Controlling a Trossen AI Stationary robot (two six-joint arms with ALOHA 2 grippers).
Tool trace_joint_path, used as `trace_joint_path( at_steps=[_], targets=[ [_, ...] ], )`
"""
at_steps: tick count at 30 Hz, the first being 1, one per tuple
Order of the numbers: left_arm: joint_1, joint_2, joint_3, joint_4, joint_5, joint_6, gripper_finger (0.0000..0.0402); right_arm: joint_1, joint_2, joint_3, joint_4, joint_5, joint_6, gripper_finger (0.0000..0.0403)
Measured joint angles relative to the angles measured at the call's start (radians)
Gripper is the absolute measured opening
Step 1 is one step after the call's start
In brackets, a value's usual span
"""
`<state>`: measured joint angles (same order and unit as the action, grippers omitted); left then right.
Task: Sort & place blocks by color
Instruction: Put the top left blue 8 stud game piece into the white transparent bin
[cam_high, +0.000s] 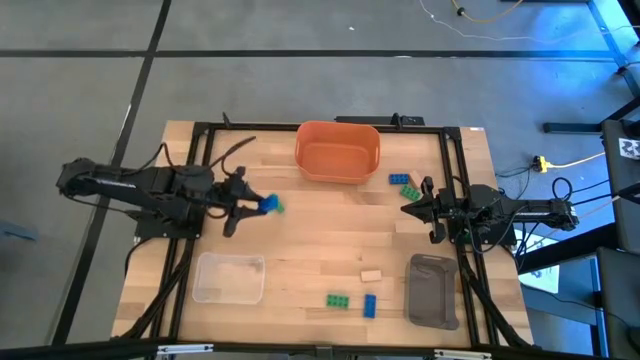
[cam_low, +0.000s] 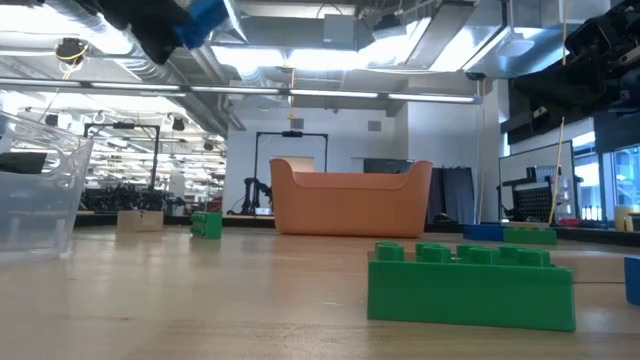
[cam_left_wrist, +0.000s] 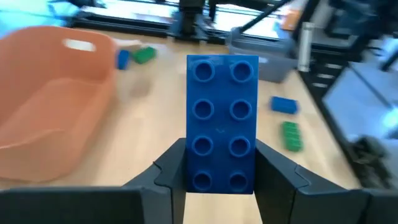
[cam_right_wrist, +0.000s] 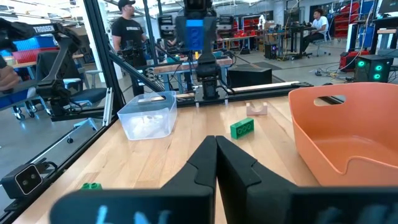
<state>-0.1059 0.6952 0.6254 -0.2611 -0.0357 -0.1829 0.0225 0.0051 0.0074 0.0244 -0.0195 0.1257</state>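
My left gripper (cam_high: 258, 206) is left of the table's middle, raised, and shut on a blue studded block (cam_left_wrist: 221, 118), which also shows at the top of the low view (cam_low: 205, 15). My right gripper (cam_high: 412, 208) waits shut over the table's right part, its fingers together (cam_right_wrist: 216, 155). A blue block (cam_high: 399, 179) and a green block (cam_high: 410, 190) lie flat on the table right of the orange bin. A tan block (cam_high: 371, 275), a green block (cam_high: 338, 299) and a blue block (cam_high: 369, 305) lie near the near edge. My left gripper pinches the blue block between its two fingers (cam_left_wrist: 169, 174), one on each long side at the block's rear end (cam_left_wrist: 219, 179). The fingers point level toward the table's right, along the block. The block is lifted clear of the table and sticks out forward, its studded face toward the wrist camera.
The orange bin (cam_high: 338, 150) stands at the far middle of the table. A clear tray (cam_high: 230, 277) sits near the left near corner and a grey tray (cam_high: 433, 290) near the right near corner. Bare wood lies between the two arms. People show in the room beyond.
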Motion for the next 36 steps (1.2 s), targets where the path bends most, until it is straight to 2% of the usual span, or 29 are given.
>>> trace_joint_path(
  at_steps=[5, 11, 19, 28, 36],
  targets=[
    [-0.16, 0.038, 0.0, -0.039, -0.017, -0.109, 0.0126, 0.0, 0.0, 0.0, 0.0, 0.0, 0.0, 0.001],
    [-0.394, 0.156, 0.005, -0.055, -0.118, -0.307, 0.0126, 0.0, 0.0, 0.0, 0.0, 0.0, 0.0, 0.001],
    [-0.634, 0.344, 0.114, -0.19, -0.24, -0.56, 0.0126, 0.0, 0.0, 0.0, 0.0, 0.0, 0.0, 0.001],
    [-0.766, 0.512, 0.284, -0.408, -0.235, -0.806, 0.0126, 0.0, 0.0, 0.0, 0.0, 0.0, 0.0, 0.001],
    [-0.786, 0.608, 0.311, -0.471, -0.176, -0.865, 0.0126, 0.0, 0.0, 0.0, 0.0, 0.0, 0.0, 0.001]
  ],
)
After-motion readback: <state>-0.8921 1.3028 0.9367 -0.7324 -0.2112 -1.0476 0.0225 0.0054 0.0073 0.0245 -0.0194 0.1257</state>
